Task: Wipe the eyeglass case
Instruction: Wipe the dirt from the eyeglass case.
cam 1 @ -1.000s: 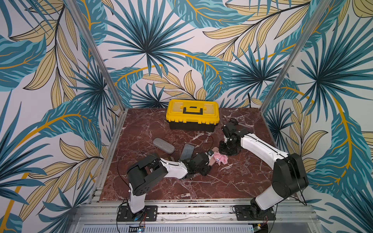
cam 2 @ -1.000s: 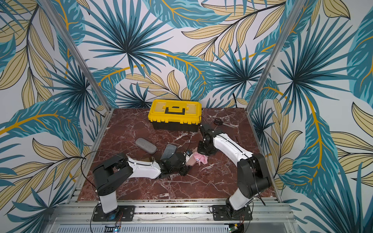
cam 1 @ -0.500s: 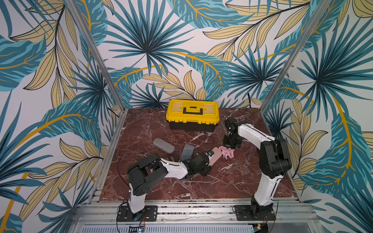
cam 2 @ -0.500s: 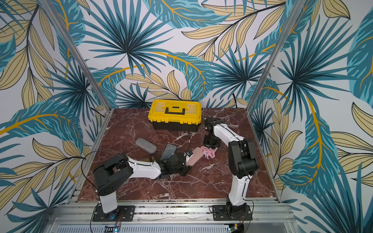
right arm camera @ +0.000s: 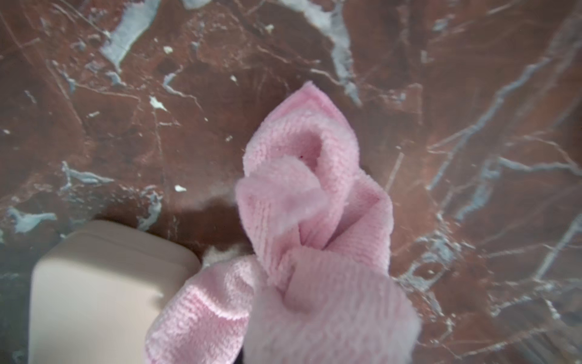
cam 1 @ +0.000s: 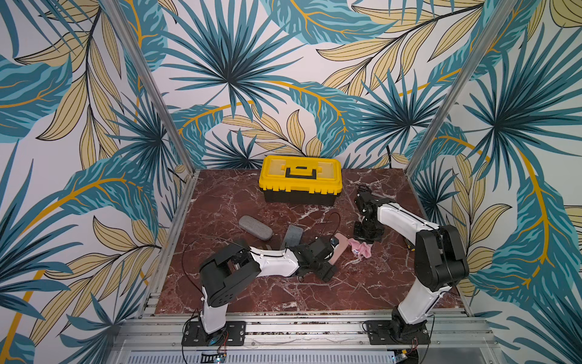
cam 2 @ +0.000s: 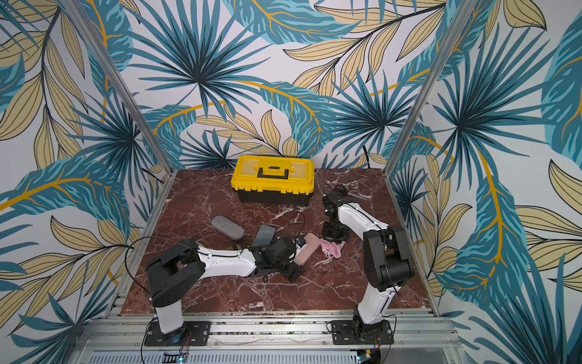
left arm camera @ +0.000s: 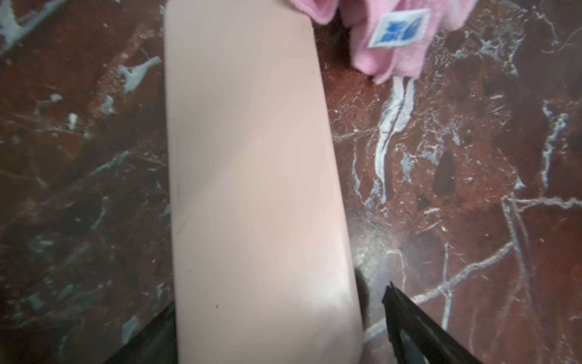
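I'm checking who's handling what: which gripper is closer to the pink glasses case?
Left. The left gripper straddles the near end of the pink glasses case, jaws open on either side. The right gripper sits just past its far end, pinching the pink cloth.

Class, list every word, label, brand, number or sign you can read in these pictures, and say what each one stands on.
White tag on the pink cloth: blue print, too blurred to read.
Pale eyeglass case: no marking seen.
Yellow toolbox: no lettering can be made out.
Nothing else bears text.
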Robot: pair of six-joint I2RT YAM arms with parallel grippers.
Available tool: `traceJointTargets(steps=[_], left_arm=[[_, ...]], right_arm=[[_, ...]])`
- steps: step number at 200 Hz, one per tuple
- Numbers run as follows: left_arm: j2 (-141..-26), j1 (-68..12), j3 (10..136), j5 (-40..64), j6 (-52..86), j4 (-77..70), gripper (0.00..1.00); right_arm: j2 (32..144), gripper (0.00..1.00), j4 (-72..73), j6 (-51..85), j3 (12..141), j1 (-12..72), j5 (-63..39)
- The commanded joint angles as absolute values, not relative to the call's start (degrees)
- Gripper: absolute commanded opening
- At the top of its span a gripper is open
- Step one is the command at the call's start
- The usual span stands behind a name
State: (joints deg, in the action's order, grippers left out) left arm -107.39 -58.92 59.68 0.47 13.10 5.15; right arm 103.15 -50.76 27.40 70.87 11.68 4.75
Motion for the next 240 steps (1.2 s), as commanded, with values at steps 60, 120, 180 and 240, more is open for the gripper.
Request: traceJointTargets(steps=[60, 120, 180, 240], left_arm=[[-114.0, -62.2, 76.5, 11.1, 18.6, 12.5, 0.97], [-105.6, -61.6, 73.0, -2.1, 14.1, 14.9, 0.98], [-97.0, -54.4, 63.2, -5.2, 8.5, 2.0, 1.0], [-106.0, -46.2, 67.6, 21.6, -2.0, 1.7, 1.0]], right_arm=[[115.2, 0.0, -51.9, 27.0, 88.1, 18.2, -3.8], [110.7, 0.0, -56.7, 23.9, 92.1, 15.4, 0.3], [94.6, 0.0, -54.8, 24.1, 77.6, 11.5, 2.4], [83.0, 0.0, -54.4, 27.7, 61.0, 11.2, -3.4]])
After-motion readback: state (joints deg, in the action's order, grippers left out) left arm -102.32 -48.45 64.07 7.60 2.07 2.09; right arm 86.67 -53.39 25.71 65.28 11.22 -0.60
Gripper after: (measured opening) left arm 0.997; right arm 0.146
